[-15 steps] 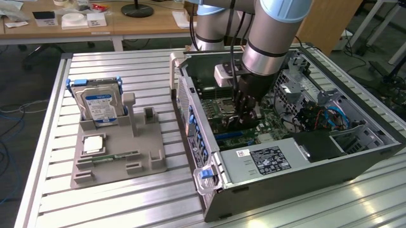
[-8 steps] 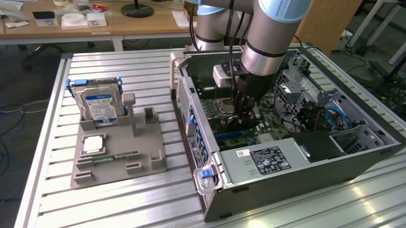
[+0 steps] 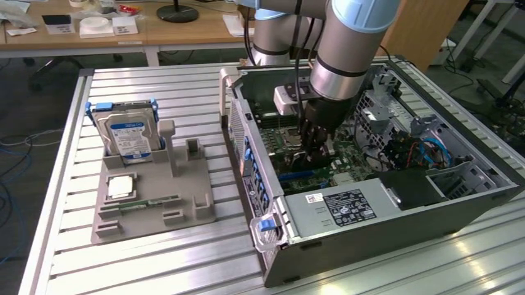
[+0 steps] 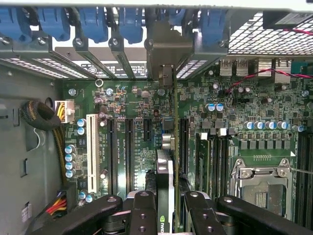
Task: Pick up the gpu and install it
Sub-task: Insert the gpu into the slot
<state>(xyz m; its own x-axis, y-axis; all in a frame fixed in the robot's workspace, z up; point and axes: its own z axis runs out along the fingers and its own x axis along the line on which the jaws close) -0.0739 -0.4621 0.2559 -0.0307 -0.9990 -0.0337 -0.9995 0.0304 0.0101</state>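
My gripper (image 3: 316,147) reaches down into the open computer case (image 3: 394,236), shut on the gpu (image 3: 306,163). In the wrist view the gpu (image 4: 165,176) stands edge-on between my two black fingers (image 4: 144,210), its green board and black face running away from the camera. Its silver end bracket (image 4: 168,46) sits at the rear slot openings of the case. The card stands upright over the green motherboard (image 4: 132,103), in line with a long black expansion slot (image 4: 182,142). Whether its edge is seated in that slot I cannot tell.
Blue slot latches (image 4: 93,22) line the case's rear wall. The processor socket (image 4: 259,188) and a cable bundle (image 4: 41,115) flank the card. At the exterior view's left, a grey holder (image 3: 152,212) carries a silver hard drive (image 3: 127,135) and a memory stick (image 3: 147,201).
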